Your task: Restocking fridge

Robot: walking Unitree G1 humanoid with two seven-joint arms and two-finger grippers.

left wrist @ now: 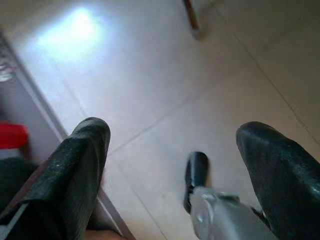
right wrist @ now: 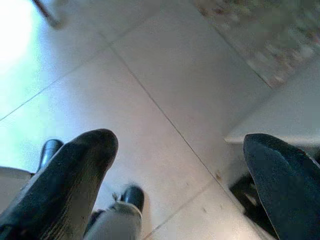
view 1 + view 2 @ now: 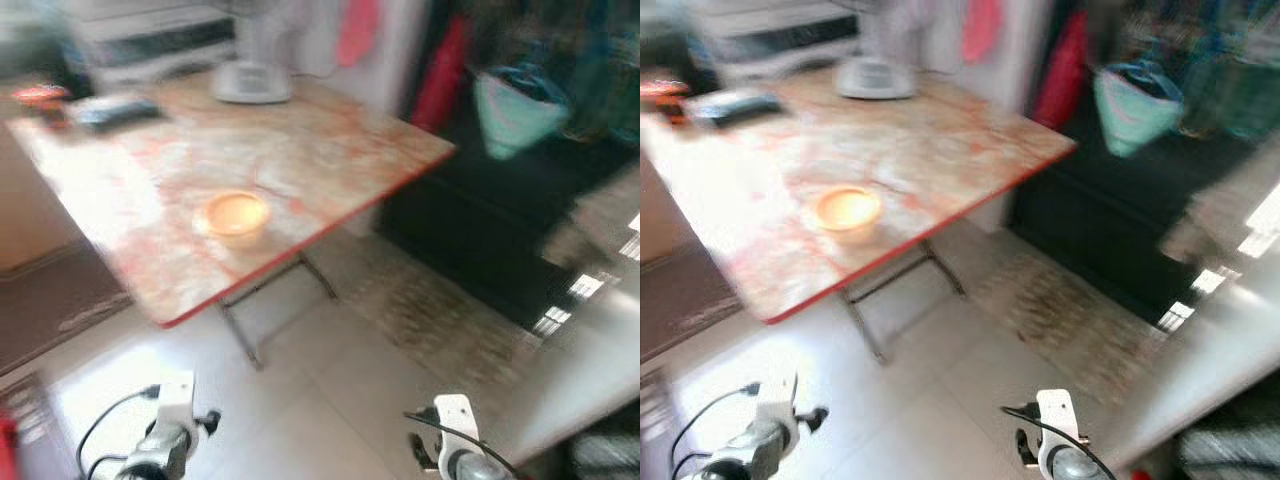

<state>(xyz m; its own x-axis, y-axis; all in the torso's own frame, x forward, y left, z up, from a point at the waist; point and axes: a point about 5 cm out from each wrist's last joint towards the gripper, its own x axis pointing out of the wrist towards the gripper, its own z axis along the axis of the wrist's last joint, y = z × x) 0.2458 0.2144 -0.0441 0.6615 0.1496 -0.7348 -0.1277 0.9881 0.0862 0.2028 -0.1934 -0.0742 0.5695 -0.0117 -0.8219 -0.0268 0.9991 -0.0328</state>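
Both arms are hanging low over the tiled floor [image 2: 165, 75], the left gripper [image 1: 175, 165] and right gripper [image 2: 180, 170] spread wide, holding nothing. What looks like an orange bowl [image 3: 236, 214] is sitting on the folding table [image 3: 330, 150], blurred.

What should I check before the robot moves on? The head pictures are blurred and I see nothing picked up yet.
1. Left gripper free: ok, jaws open over the pale tiled floor, nothing between them.
2. Right gripper free: ok, jaws open, nothing held.
3. Item to restock found: cannot tell; the marbled folding table with a red edge carries a small orange bowl, a white appliance base and a dark flat object.
4. Fridge located: cannot tell; the head views are too blurred.
5. Path ahead: not ok, the table's metal legs stand just in front.
6. Picture sharpness: not ok, motion blur.
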